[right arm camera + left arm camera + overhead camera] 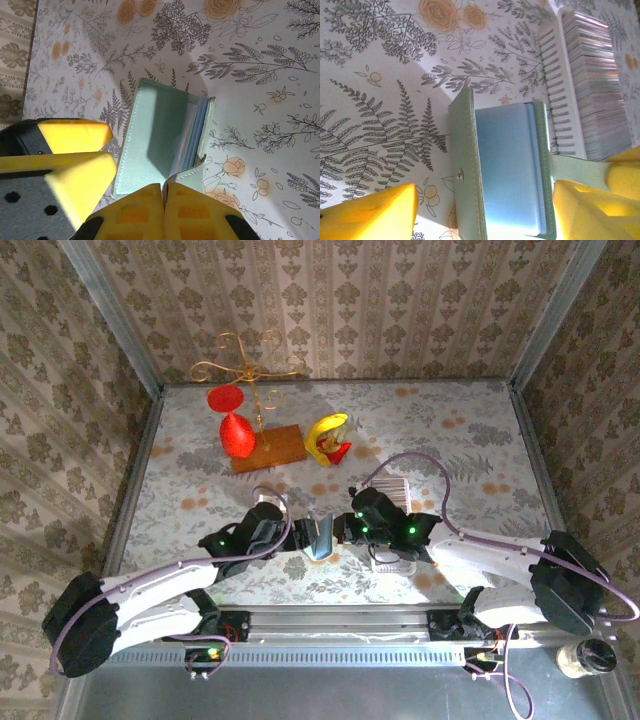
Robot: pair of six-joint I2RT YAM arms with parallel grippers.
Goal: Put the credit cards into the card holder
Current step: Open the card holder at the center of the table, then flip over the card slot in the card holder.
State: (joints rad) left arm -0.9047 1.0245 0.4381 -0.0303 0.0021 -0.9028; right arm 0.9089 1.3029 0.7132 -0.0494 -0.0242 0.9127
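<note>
Your left gripper (485, 200), jaws wide, straddles the open wallet (505, 160) without gripping; your right gripper (164, 195), closed, pinches its flap; the cards (600, 85) lie just beside it

Card holder (505, 165): the lower end is cut off by the bottom edge of the left wrist view, and one flap's tip vanishes between the pressed-together pads of the right gripper (164, 197). Credit cards (600, 85): the strip stops short of the right edge. Jar-like item (588, 657) in the overhead view's corner: possibly glass, too small to tell.
</note>
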